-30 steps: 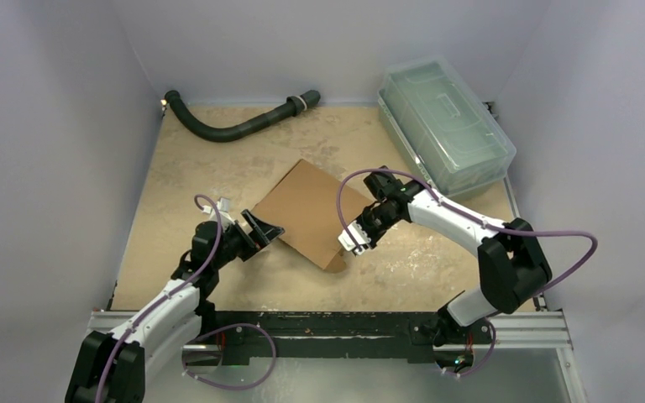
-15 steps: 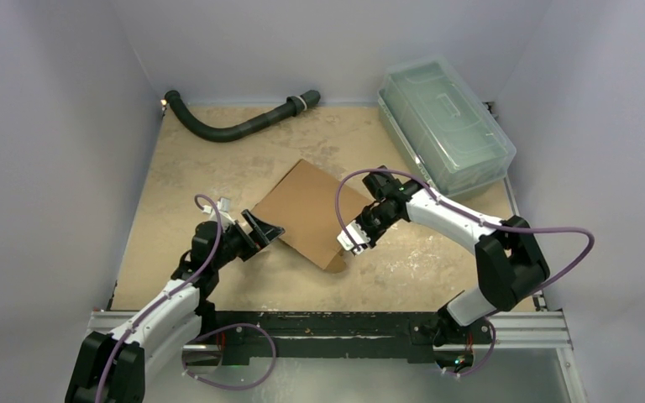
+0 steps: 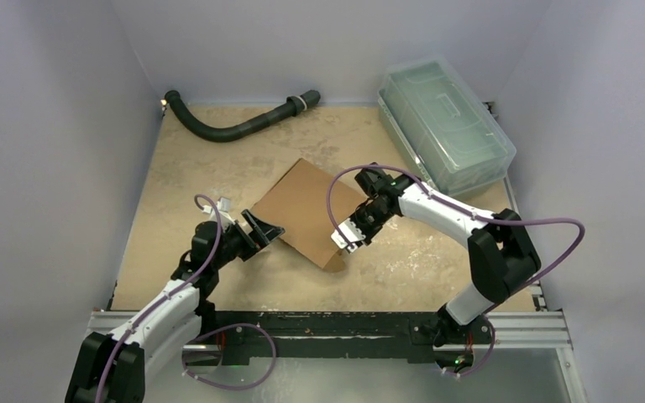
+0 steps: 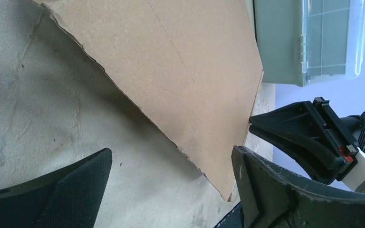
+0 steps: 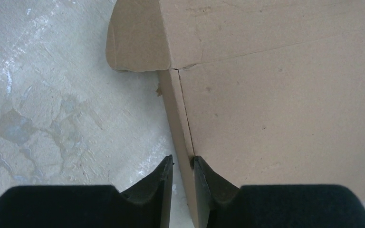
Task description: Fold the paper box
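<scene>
- Paper box (image 3: 302, 210): a brown cardboard sheet, mostly flat on the bench (image 3: 210, 168), centre of the top view, turned cornerwise like a diamond.
- In the right wrist view the paper box (image 5: 275, 95) fills the upper right. A rounded tab (image 5: 133, 38) sticks out at upper left, and a narrow side strip (image 5: 173, 109) runs down along a crease.
- Right jaws: narrow, part open around that strip at the bottom centre of the frame, fingers (image 5: 204, 183) either side of it. In the top view they sit at the sheet's lower right edge.
- Left jaws: spread wide and holding nothing, low at the sheet's lower left edge. Fingers (image 4: 275, 194) flank the near corner of the paper box (image 4: 171, 61); contact with it cannot be told.
- Clear greenish bin (image 3: 445, 126): upper right, lid shut, apart from the sheet.
- Black hose (image 3: 235, 128): upper left, along the bench's far edge.
</scene>
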